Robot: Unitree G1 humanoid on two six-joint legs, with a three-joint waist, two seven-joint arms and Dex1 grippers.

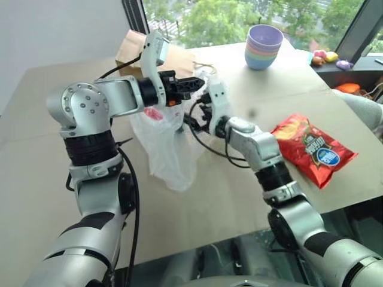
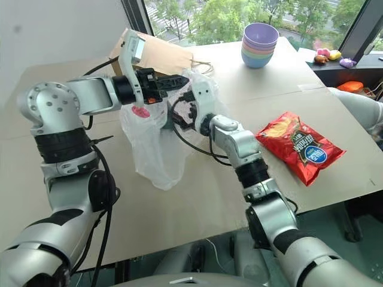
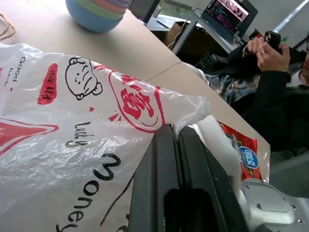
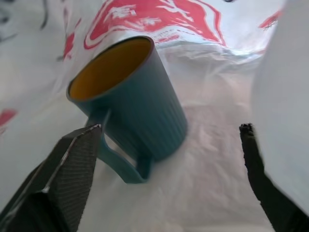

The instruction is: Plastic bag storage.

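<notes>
The plastic bag (image 1: 166, 149), thin and white with red prints, hangs from its top edge down to the table. My left gripper (image 1: 194, 84) is shut on that upper rim; the left wrist view shows the film (image 3: 72, 135) pinched between its black fingers (image 3: 161, 159). My right gripper (image 4: 169, 130) reaches into the bag's mouth just below the left one and stands open. Inside the bag, a teal mug (image 4: 130, 92) with a yellow inside sits just beyond the spread fingertips, and neither finger grips it.
A red chip packet (image 1: 311, 148) lies on the table to the right. A stack of pastel bowls (image 1: 263, 46) stands at the back, and a brown paper bag (image 1: 134, 51) at the back left. A seated person with a phone (image 3: 270, 72) is beyond the table.
</notes>
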